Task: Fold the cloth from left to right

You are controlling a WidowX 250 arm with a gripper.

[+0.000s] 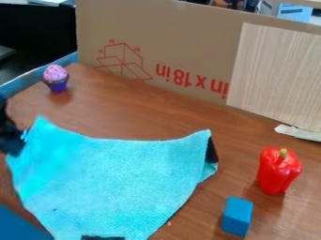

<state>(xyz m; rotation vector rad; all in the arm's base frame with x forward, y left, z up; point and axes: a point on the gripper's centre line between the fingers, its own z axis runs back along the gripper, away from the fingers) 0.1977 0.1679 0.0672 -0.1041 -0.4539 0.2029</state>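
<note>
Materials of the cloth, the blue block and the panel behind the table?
Cloth: woven or microfiber textile, matte; fine surface texture, soft drape.
Blue block: probably painted wood or foam; uniform color, crisp edges.
Panel: likely corrugated cardboard, matte; plain brown with red box-style printing.

Cloth [113,178] on worktop [150,110]; toy cupcake [56,78] behind it, far left. Pepper [276,173] right of cloth; block [236,216] before pepper, slightly left. Cardboard [188,42] along worktop's back, board [276,75] at its right.

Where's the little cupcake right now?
In the camera view, the cupcake stands at the upper left of the table, beyond the blue cloth and near the left end of the big cardboard.
</note>
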